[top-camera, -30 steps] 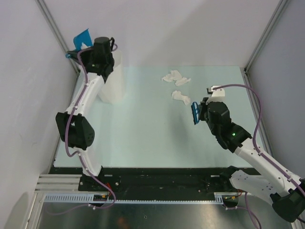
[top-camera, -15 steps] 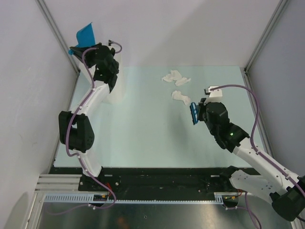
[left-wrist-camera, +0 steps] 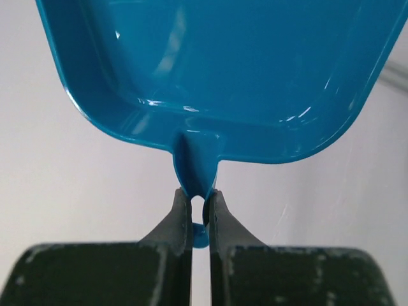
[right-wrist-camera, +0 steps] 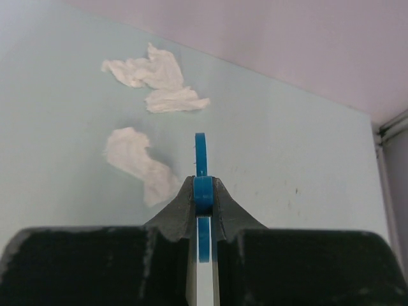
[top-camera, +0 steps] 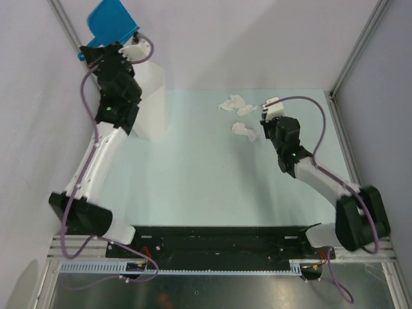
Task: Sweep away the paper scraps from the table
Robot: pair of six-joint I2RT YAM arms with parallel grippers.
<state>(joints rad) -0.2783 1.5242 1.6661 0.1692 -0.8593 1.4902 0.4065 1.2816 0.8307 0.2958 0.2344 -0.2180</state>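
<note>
Several white paper scraps lie on the mint-green table (top-camera: 193, 174): a cluster (top-camera: 235, 104) at the back and one wad (top-camera: 243, 131) nearer. In the right wrist view they show as the cluster (right-wrist-camera: 156, 75) and the wad (right-wrist-camera: 137, 160). My right gripper (top-camera: 268, 129) is shut on a thin blue brush (right-wrist-camera: 201, 167), just right of the nearer wad. My left gripper (left-wrist-camera: 199, 194) is shut on the handle of the blue dustpan (left-wrist-camera: 217, 64). It holds the dustpan (top-camera: 109, 22) high at the back left, above the bin.
A tall white faceted bin (top-camera: 152, 96) stands at the table's back left, beside my left arm. Grey walls and metal frame posts (top-camera: 338, 90) close the table on three sides. My arm bases sit along the near edge.
My left arm has lifted the dustpan higher and turned it wide above the bin. My right arm has reached forward, bringing the brush up beside the nearer wad.
</note>
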